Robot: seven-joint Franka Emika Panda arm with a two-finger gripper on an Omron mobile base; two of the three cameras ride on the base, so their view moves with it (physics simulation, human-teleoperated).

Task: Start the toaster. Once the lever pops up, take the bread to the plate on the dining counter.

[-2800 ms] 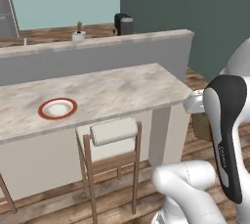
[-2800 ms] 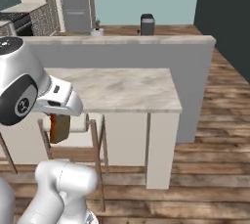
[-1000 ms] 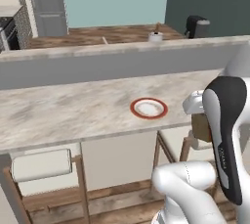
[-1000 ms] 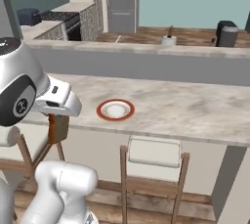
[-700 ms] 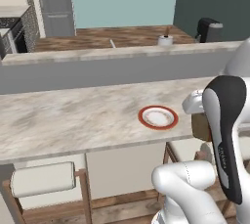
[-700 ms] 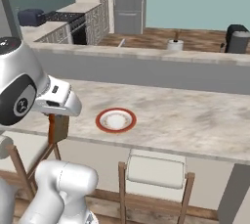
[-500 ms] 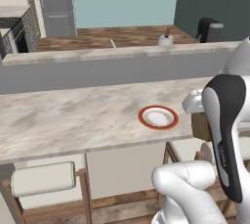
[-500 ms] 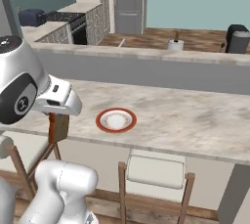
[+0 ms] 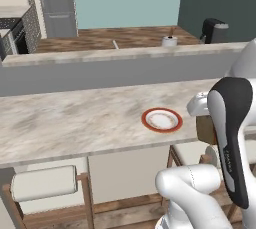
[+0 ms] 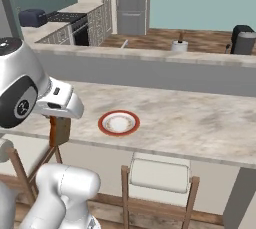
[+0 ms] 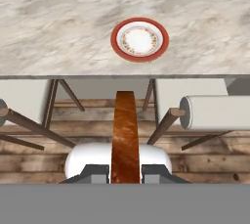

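The dining counter (image 11: 58, 27) spreads ahead of the fingers (image 11: 97, 173), its near edge between them and the plate (image 11: 140, 39) beyond. Two stools (image 11: 215, 110) stand below, flanking them. The gripper (image 11: 125, 174) clamps the bread (image 11: 125, 135) edge-on, short of the counter.

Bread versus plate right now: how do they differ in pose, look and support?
The bread stands on edge, shut in the gripper, short of the dining counter; the plate lies flat on it. The bread is brown and square; the plate is round, white, red-rimmed.
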